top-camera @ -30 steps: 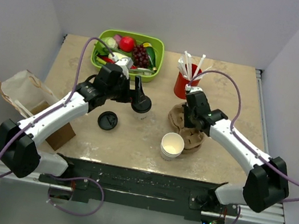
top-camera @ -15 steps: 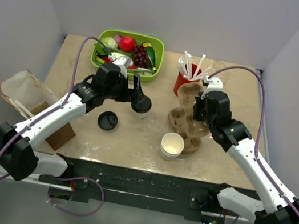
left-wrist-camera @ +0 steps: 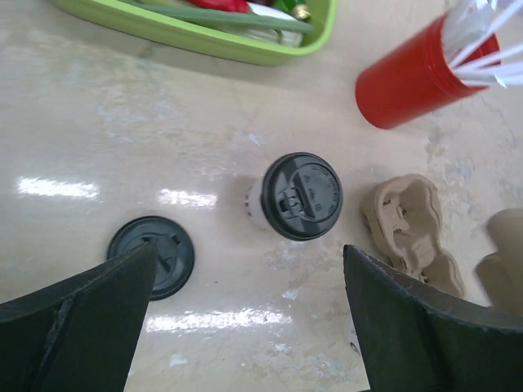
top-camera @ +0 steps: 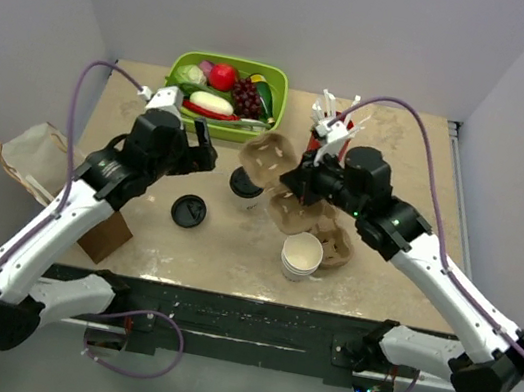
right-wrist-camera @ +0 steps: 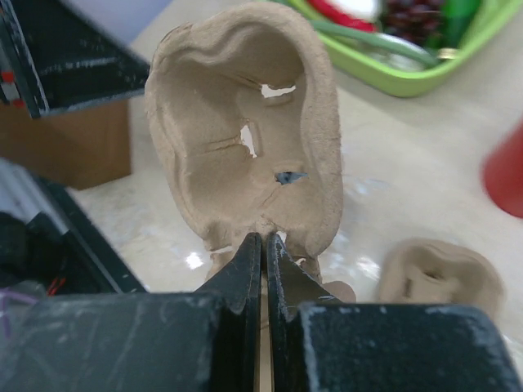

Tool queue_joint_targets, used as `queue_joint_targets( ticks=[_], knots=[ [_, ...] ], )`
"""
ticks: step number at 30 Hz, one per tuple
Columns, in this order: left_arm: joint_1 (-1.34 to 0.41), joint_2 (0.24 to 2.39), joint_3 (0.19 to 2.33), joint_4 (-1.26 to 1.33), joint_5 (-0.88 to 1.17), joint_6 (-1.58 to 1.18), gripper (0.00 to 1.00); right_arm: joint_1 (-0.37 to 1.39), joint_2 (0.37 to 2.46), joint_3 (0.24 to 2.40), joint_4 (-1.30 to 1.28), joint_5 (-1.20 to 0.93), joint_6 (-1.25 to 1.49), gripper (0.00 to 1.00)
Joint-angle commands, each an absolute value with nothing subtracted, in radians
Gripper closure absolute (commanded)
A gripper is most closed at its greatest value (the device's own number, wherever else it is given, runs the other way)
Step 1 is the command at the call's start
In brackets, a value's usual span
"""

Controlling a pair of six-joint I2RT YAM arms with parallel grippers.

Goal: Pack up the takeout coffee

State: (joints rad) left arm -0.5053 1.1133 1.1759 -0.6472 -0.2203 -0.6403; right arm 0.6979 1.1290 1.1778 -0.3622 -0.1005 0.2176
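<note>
The takeout coffee (top-camera: 244, 185), a white cup with a black lid, stands upright in the middle of the table, also in the left wrist view (left-wrist-camera: 299, 196). My left gripper (top-camera: 205, 158) is open to the cup's left and apart from it, its wide fingers (left-wrist-camera: 82, 327) holding nothing. My right gripper (top-camera: 297, 184) is shut on the edge of a brown pulp cup carrier (top-camera: 276, 158), held tilted in the air just right of the cup. In the right wrist view the carrier (right-wrist-camera: 245, 139) stands on edge above the shut gripper (right-wrist-camera: 263, 245).
A loose black lid (top-camera: 188, 211) lies left of the cup. A stack of lidless white cups (top-camera: 301, 255) and another carrier (top-camera: 336, 246) sit front right. A red cup of straws (top-camera: 331, 139) and green food tray (top-camera: 225, 88) stand behind. Paper bag (top-camera: 35, 156) at left.
My left gripper, open beside the coffee cup before, has drawn back to the left. My right gripper has lifted the carrier off the table and swung it left toward the cup.
</note>
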Motion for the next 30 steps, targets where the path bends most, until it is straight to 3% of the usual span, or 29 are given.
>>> queue_joint_targets(
  ticks=[1,14,26,28,30],
  knots=[
    [-0.506,0.991,1.265,-0.807,-0.448,-0.709,0.0,0.79,1.241,1.216,-0.278,-0.225,0.247,1.0],
    [-0.505,0.928,1.396,-1.202,-0.88,-0.963,0.01,0.977,1.526,1.131,-0.097,-0.284,0.313,1.0],
    [-0.449,1.011,1.35,-1.315,-0.908,-1.081,0.0,0.985,1.683,1.086,-0.072,-0.203,0.371,1.0],
    [-0.448,1.008,1.353,-1.316,-0.913,-1.078,0.0,0.985,1.684,1.092,-0.083,-0.169,0.376,0.78],
    [-0.445,1.003,1.364,-1.315,-0.92,-1.075,0.0,0.985,1.674,1.109,-0.118,-0.153,0.37,0.64]
  ],
)
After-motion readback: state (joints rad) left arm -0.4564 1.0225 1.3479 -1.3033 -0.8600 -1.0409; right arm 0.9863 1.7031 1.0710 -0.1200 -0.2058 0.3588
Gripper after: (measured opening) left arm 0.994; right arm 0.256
